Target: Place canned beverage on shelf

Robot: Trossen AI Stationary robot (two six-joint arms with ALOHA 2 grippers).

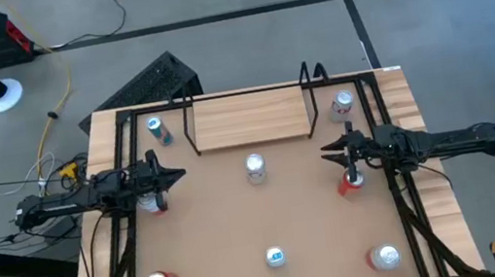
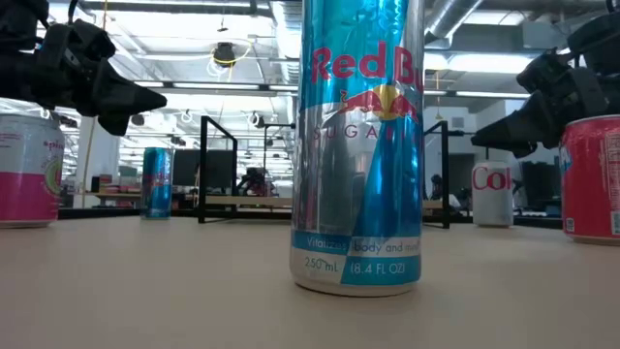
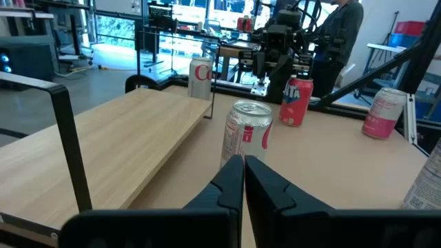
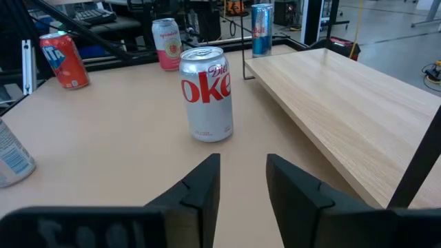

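High view: we see the shelf (image 1: 249, 118) at the far middle of the worktop (image 1: 241, 228), its plank bare. Diet Coke can (image 1: 255, 168) stands just in front of it, alone. Left gripper (image 1: 175, 177) and right gripper (image 1: 326, 150) hover either side, tips pointing inward at the can, well apart from it. Other cans: blue one (image 1: 159, 130) far left, silver one (image 1: 342, 105) far right, one under each gripper, three along the near edge.

Low view: Red Bull can (image 2: 359, 145) fills the middle and blocks most of the shelf behind; black frame posts show either side. Pink can (image 2: 27, 170) at left, red can (image 2: 591, 176) at right.

Left wrist view: left fingers (image 3: 227, 182) pressed together, empty. The Diet Coke can sits straight ahead, the shelf beside it.

Right wrist view: right fingers (image 4: 203, 180) apart, empty. The can stands ahead on the worktop, just beside the shelf edge, nothing between.
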